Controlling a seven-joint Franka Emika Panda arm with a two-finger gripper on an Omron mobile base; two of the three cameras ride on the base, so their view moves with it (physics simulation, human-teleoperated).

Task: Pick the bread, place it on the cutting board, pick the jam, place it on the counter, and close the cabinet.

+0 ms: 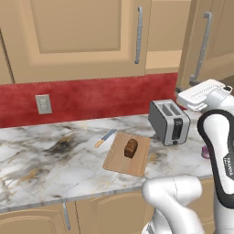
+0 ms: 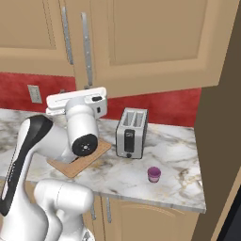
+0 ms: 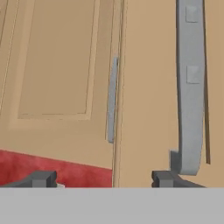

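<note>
White marble counter (image 1: 55, 160) with grey and tan veining runs under tan wooden wall cabinet (image 1: 77, 36) with long silver bar handles; red backsplash (image 1: 96, 96) behind, with a wall outlet (image 1: 44, 104). Flat light-brown wooden cutting board (image 1: 137, 157) lies on the counter, small dark brown loaf of bread (image 1: 130, 148) sitting on it near the middle. Small knife (image 1: 105, 138) lies just left of the board (orange handle, I think, it is small). Silver two-slot toaster (image 1: 169, 121) stands right of the board. Small squat purple jar of jam (image 2: 154, 174) sits on the counter, right of the toaster, near the front edge. White arm's gripper (image 3: 105, 179) is raised at the cabinet door; dark fingertips (image 3: 41, 178) stand wide apart, holding nothing, right tip just below the bottom end of a silver door handle (image 3: 190, 87). Door looks ajar.
</note>
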